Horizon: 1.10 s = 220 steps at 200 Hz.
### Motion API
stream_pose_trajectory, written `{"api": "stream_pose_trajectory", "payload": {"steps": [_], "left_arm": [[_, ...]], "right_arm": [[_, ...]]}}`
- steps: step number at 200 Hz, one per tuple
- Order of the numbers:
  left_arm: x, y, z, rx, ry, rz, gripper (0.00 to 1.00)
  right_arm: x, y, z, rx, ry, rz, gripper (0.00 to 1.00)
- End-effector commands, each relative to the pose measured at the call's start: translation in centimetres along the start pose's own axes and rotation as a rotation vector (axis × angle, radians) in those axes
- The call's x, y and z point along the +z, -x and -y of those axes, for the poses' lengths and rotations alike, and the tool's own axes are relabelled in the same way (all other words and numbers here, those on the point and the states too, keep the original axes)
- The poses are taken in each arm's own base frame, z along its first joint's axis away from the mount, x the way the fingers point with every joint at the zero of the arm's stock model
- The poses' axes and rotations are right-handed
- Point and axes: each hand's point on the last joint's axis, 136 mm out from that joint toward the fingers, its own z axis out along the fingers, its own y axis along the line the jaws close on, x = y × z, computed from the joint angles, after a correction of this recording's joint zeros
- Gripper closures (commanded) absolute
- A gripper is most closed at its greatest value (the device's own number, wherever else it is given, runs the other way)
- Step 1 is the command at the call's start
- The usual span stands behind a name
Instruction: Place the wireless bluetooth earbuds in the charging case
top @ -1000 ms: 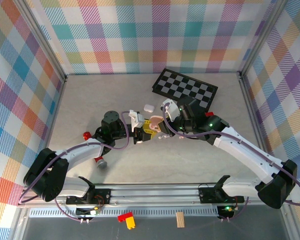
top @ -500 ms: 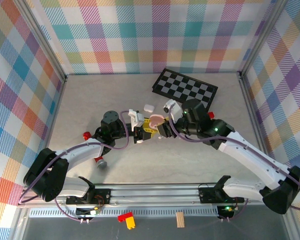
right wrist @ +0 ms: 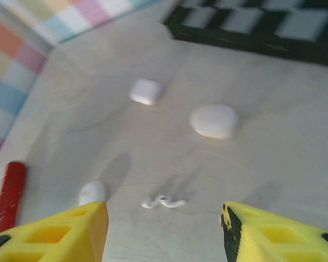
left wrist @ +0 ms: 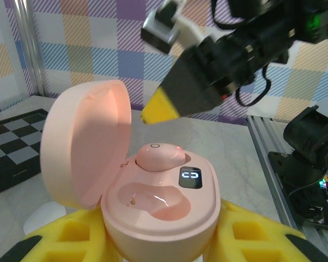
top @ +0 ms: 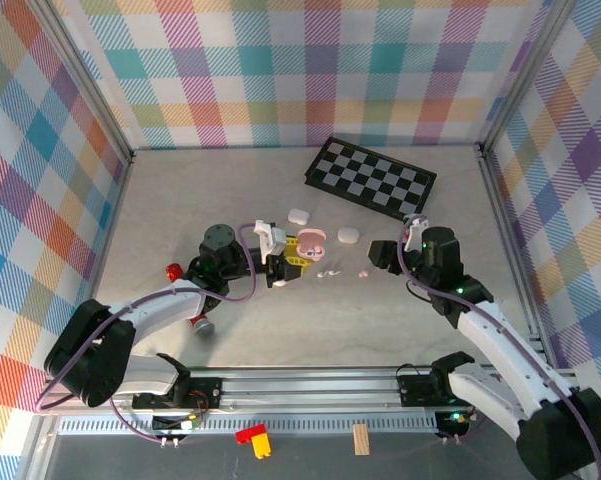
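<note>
My left gripper (top: 296,252) is shut on the open pink charging case (left wrist: 161,202), its yellow fingers (left wrist: 250,236) flanking the base. The lid stands up on the left in the left wrist view. One pale pink earbud (left wrist: 159,156) sits in the far slot; the near slot (left wrist: 153,197) is bare and the small display is lit. My right gripper (top: 378,256) hangs open and empty to the right of the case (top: 311,241). On the table between them lie two white earbuds (top: 328,272) and a pink earbud (top: 362,272). The right wrist view has white earbuds (right wrist: 164,202) ahead of its open gripper (right wrist: 164,234).
A checkerboard (top: 370,178) lies at the back. Two white cases (top: 299,215) (top: 348,235) rest behind the pink one. A red piece (top: 173,270) and a red-and-grey piece (top: 202,322) lie beside my left arm. A red stick (right wrist: 10,196) lies left in the right wrist view.
My right gripper has pulled back from over the pink case to the right and lower, uncovering the loose earbuds on the table. The left gripper has held the case still.
</note>
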Motion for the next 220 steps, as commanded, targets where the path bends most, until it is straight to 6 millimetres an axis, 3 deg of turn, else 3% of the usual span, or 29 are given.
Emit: {"api": "stream_pose_trajectory", "payload": {"steps": [1, 48, 88, 141, 177, 220], "left_arm": [[-0.7, 1.6, 0.0, 0.052, 0.009, 0.047, 0.68], [-0.5, 1.5, 0.0, 0.047, 0.002, 0.046, 0.68], [-0.6, 1.6, 0.0, 0.049, 0.006, 0.043, 0.68], [-0.6, 1.8, 0.0, 0.051, 0.001, 0.042, 0.68], [-0.5, 1.9, 0.0, 0.054, 0.001, 0.047, 0.68], [-0.6, 2.0, 0.1, 0.055, -0.004, 0.049, 0.69]], "right_arm": [[1.9, -0.9, 1.8, 0.134, -0.069, -0.064, 0.43], [7.4, -5.1, 4.3, 0.207, -0.104, -0.316, 0.48], [9.6, -7.9, 5.4, 0.355, -0.149, -0.453, 0.49], [9.0, -9.3, 6.3, 0.376, -0.198, -0.490, 0.48], [8.0, -9.6, 5.5, 0.383, -0.175, -0.494, 0.48], [8.5, -10.0, 5.0, 0.406, -0.144, -0.507, 0.48]]}}
